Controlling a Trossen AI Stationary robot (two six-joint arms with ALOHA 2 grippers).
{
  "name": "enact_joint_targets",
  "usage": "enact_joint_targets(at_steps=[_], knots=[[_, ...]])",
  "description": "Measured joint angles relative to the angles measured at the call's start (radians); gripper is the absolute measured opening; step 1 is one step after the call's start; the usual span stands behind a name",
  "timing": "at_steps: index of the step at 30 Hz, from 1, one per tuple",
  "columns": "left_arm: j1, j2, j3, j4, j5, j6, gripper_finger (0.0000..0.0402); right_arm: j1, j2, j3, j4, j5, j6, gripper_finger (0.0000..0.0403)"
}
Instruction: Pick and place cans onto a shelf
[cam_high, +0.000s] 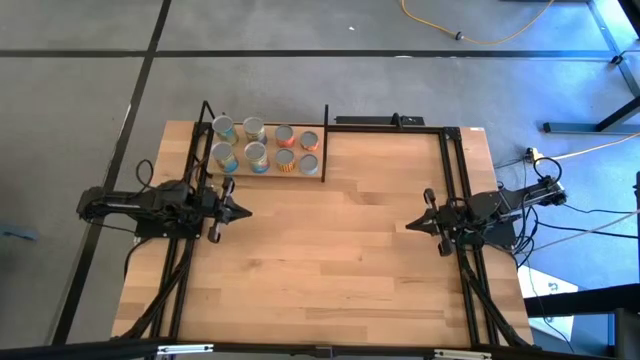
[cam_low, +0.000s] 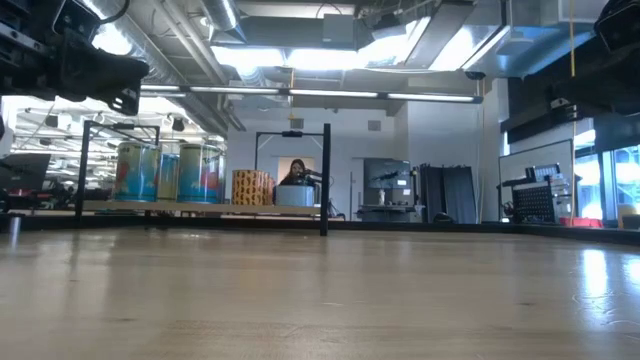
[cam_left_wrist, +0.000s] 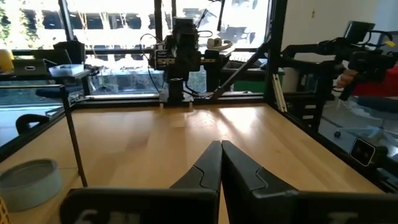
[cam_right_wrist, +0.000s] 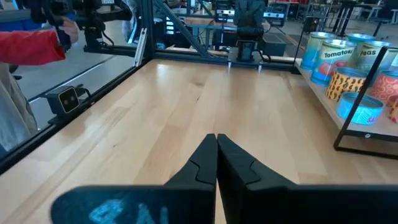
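My left gripper (cam_high: 243, 211) sits at the left of the high view, over the table's (cam_high: 330, 270) left edge, fingers pressed together on nothing. My right gripper (cam_high: 409, 226) mirrors it at the right edge, tips likewise closed and empty, both pointing toward the bare centre of the wood. Farther up, in the upper left part of the tabletop, the shelf (cam_high: 318, 172) carries all eight cans (cam_high: 256, 156) in two rows, blue-labelled ones at its left end, orange-red ones at its right. Beyond the table in the low view, a person (cam_low: 296, 175) sits in the room.
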Motion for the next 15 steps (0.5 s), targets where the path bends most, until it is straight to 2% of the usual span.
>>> enact_joint_targets(at_steps=[4,11,15], knots=[[0.000,0.000,0.000,-0.023,-0.010,0.002,0.0000,0.000,0.000,0.000,0.000,0.001,0.068,0.0006],[0.000,0.004,0.000,-0.039,-0.120,0.037,0.0000,0.000,0.001,0.000,-0.002,0.000,0.084,0.0006],[0.000,0.004,0.000,-0.038,-0.132,0.043,0.0000,0.000,0.001,0.000,-0.002,0.000,0.097,0.0006]])
